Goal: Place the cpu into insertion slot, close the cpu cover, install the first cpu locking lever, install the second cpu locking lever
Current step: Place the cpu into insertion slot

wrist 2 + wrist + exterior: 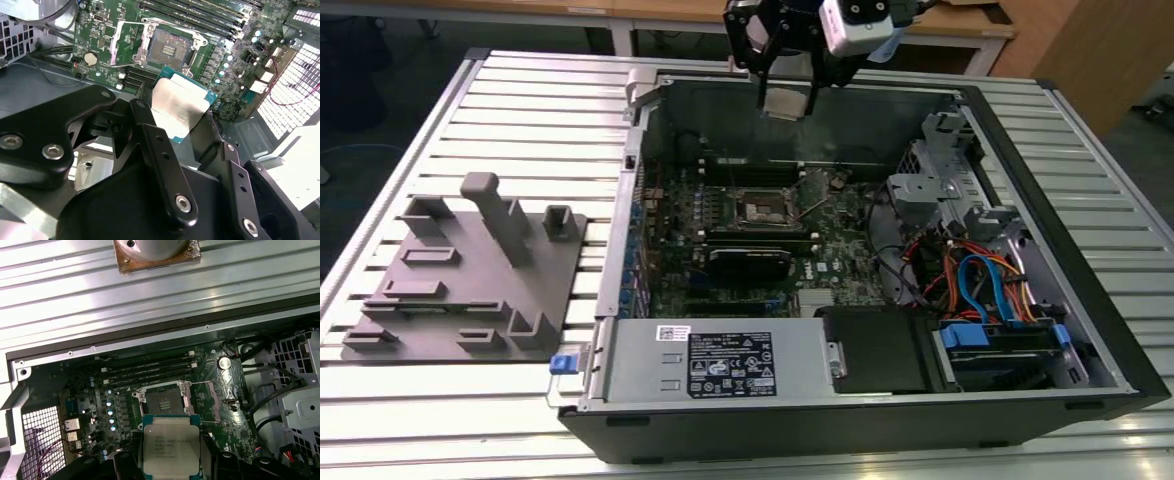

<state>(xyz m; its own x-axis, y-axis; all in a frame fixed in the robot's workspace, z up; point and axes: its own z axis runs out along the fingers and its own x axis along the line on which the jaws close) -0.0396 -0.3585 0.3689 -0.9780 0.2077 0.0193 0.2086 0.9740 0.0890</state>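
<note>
My gripper (786,98) hangs above the back of the open computer case, shut on the cpu (785,103), a small silvery square chip. In both wrist views the cpu (177,107) (171,445) sits between the black fingers (145,125), well above the green motherboard (834,215). The insertion slot (761,205) (167,47) (162,400) lies open and bare, with its dark centre showing. The cpu cover (126,45) (204,401) is swung up and away from the slot on one side. The cpu is apart from the slot, high above it.
A grey fixture block (467,275) stands on the slatted table at the exterior view's left. Inside the case are a power supply (707,365), a metal drive cage (947,175) and coloured cables (974,275). Long black memory slots (150,371) run beside the slot.
</note>
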